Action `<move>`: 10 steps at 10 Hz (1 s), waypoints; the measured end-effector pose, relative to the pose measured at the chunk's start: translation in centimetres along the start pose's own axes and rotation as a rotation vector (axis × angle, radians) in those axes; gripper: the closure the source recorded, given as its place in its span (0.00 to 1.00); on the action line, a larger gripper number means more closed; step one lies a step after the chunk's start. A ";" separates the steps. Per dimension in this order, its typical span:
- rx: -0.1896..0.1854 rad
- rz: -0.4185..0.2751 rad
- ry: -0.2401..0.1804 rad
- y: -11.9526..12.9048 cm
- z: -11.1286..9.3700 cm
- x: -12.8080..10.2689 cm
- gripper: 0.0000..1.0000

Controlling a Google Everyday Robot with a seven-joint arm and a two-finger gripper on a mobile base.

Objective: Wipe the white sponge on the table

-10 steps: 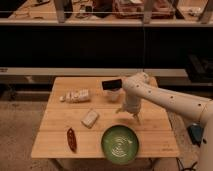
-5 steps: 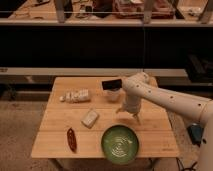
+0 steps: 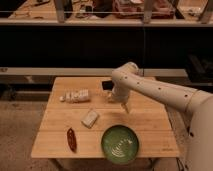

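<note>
The white sponge (image 3: 90, 118) lies flat on the wooden table (image 3: 150, 120), left of centre. My gripper (image 3: 124, 107) points down over the middle of the table, to the right of the sponge and well apart from it. It holds nothing that I can see. The white arm reaches in from the right edge of the view.
A green plate (image 3: 120, 144) sits at the table's front edge, just below the gripper. A red chili-shaped object (image 3: 71, 139) lies at the front left. A white bottle (image 3: 76, 95) lies on its side at the back left. A black object (image 3: 106, 85) sits behind the arm.
The arm and gripper have shifted left and slightly toward the back of the table, closer to the sponge. The objects on the table have not moved.
</note>
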 end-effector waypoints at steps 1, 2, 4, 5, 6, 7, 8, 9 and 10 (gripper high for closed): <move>0.029 -0.030 -0.006 -2.4 -0.3 -1.2 0.20; 0.036 -0.031 -0.008 -2.6 -0.4 -1.3 0.20; 0.027 -0.033 -0.003 -2.3 -0.4 -1.1 0.20; 0.028 -0.037 -0.005 -2.5 -0.4 -1.2 0.20; 0.027 -0.036 -0.006 -2.3 -0.3 -1.2 0.20; 0.028 -0.041 -0.008 -2.4 -0.2 -1.6 0.20; 0.030 -0.059 -0.019 -2.8 0.4 -3.0 0.20; 0.040 -0.097 -0.042 -4.0 1.6 -5.8 0.20; 0.046 -0.111 -0.056 -4.6 2.2 -7.2 0.20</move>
